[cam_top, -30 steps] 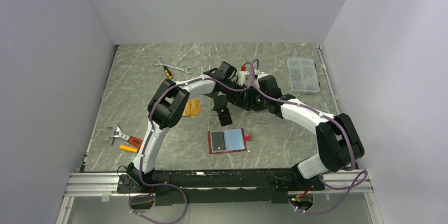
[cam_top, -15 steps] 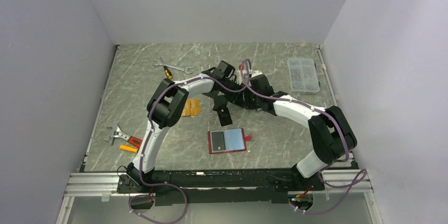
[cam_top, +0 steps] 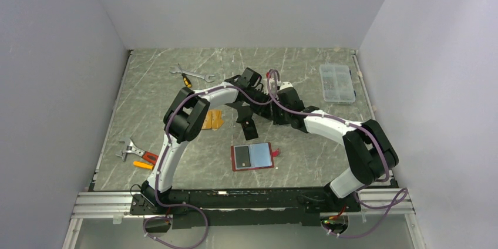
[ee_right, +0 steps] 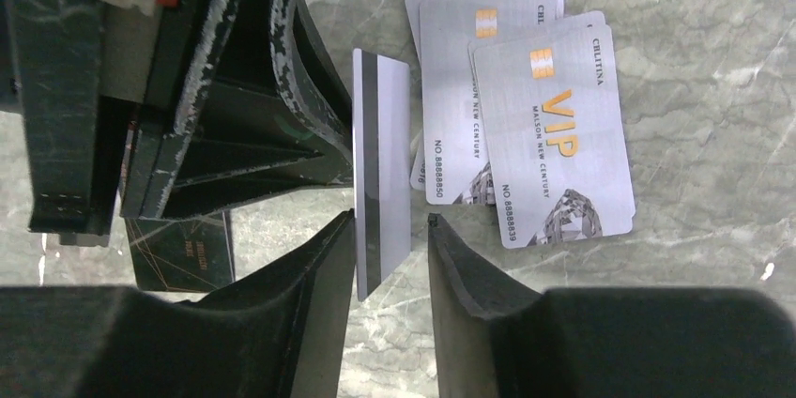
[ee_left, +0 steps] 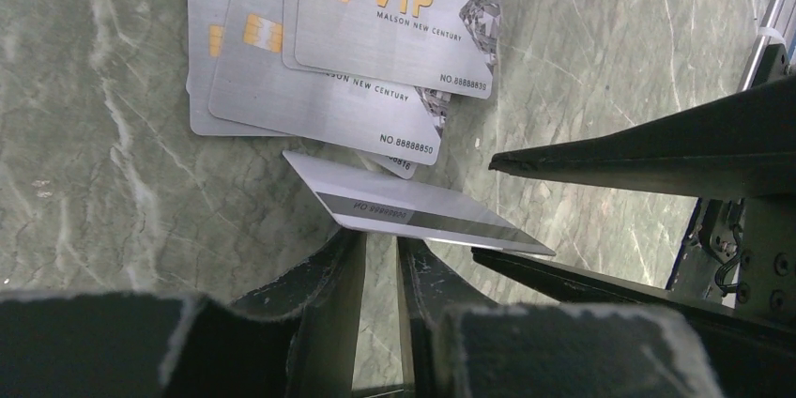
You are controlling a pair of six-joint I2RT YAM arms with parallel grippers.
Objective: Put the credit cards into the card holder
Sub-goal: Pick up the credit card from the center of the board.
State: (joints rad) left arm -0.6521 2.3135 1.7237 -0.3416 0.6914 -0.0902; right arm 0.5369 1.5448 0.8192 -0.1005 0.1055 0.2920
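Both arms are seen meeting over the middle of the counter [cam_top: 305, 161], just far of the card holder [cam_top: 252, 156].

Left pincer [ee_left: 380, 243]: fingers drawn nearly together, tips pinching one long edge of a single silver-grey card [ee_left: 413, 215]. The card is held clear of the counter, tilted, with its magnetic-stripe side turned to both wrist cameras.

Right pincer [ee_right: 392, 224]: fingers spread, set on either side of the same card's near end. One finger is seen at or against the card's edge; a gap is visible between the other finger and the card. No clamping of the card is seen here.

Remaining silver-grey cards [ee_left: 319, 60]: fanned face up on the counter directly beneath and beyond the held card, overlapping one another, "VIP" print legible.

A black card [ee_right: 183, 252] is noted flat on the counter beside the left pincer's body. Orange cards [cam_top: 212, 120] are lying to the left of the pincers, partly hidden by the left arm.

The card holder is lying open and flat, near of the pincers, at centre. Its left half appears dark, its right half pale; its contents cannot be made out.

Also recorded: clear compartment box [cam_top: 337, 83] at far right; wrench [cam_top: 197, 75] and screwdriver [cam_top: 185, 78] at far left; pliers [cam_top: 138, 155] at near left.
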